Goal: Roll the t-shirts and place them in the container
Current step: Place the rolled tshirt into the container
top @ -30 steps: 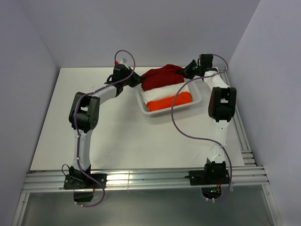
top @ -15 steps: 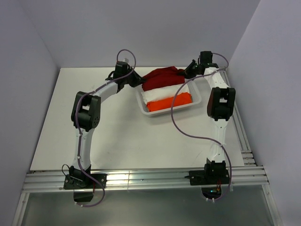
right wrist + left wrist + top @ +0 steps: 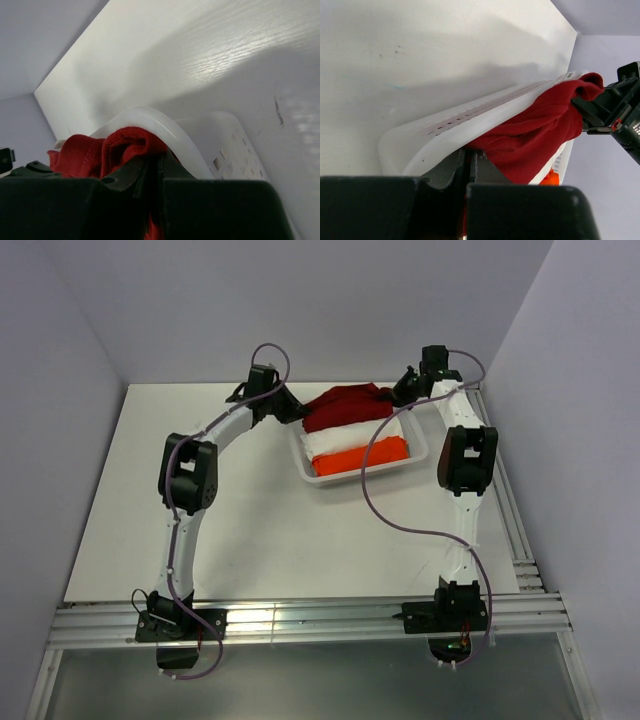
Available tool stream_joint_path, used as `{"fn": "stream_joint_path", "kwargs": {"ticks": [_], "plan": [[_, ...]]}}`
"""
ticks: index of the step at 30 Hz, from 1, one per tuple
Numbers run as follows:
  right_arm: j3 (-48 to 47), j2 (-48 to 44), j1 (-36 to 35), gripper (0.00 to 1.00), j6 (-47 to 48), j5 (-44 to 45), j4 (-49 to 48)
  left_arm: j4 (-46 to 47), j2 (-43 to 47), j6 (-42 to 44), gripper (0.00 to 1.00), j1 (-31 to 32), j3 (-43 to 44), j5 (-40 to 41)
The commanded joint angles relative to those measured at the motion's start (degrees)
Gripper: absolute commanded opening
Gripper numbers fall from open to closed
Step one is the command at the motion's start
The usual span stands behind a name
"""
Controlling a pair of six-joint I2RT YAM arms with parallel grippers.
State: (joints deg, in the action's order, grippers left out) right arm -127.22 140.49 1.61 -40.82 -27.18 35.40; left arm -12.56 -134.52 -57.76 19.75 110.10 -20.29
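Crimson t-shirt (image 3: 345, 405) lies heaped at the far end of a white slotted tray (image 3: 420, 452), upper centre-right of the overhead frame. The left pincer (image 3: 298, 412) is nipped narrow on the shirt's left end. The right pincer (image 3: 397, 395) is nipped narrow on its right end. Both wrist views show red cloth bunched between the fingers. The shirt spans the tray from one pincer to the other.

Nearer in the same tray is a white bundle (image 3: 350, 437), then an orange bundle (image 3: 360, 456), touching one another. The tray rim curves just beside each pincer, pressed close against the cloth. A purple cable (image 3: 366, 480) from the right arm loops across the tray's lower right corner. The pale surface (image 3: 250, 520) spreads toward lower left. Grey walls close in at top and right.
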Motion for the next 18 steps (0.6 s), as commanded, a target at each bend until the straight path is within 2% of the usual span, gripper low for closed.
{"fn": "stream_joint_path", "kwargs": {"ticks": [1, 7, 18], "plan": [[0.04, 3.48, 2.00, 0.00, 3.63, 15.03, 6.78, -18.01, -9.44, 4.67, 0.00, -1.73, -1.05, 7.63], [-0.66, 2.95, -0.64, 0.00, 8.29, 22.24, 7.84, -22.86, -11.03, 7.83, 0.00, -0.77, 4.23, 12.11], [-3.12, 3.48, -3.63, 0.00, 10.32, 28.50, 11.36, -30.68, -12.96, 11.17, 0.00, 0.82, 6.00, 17.92]]}}
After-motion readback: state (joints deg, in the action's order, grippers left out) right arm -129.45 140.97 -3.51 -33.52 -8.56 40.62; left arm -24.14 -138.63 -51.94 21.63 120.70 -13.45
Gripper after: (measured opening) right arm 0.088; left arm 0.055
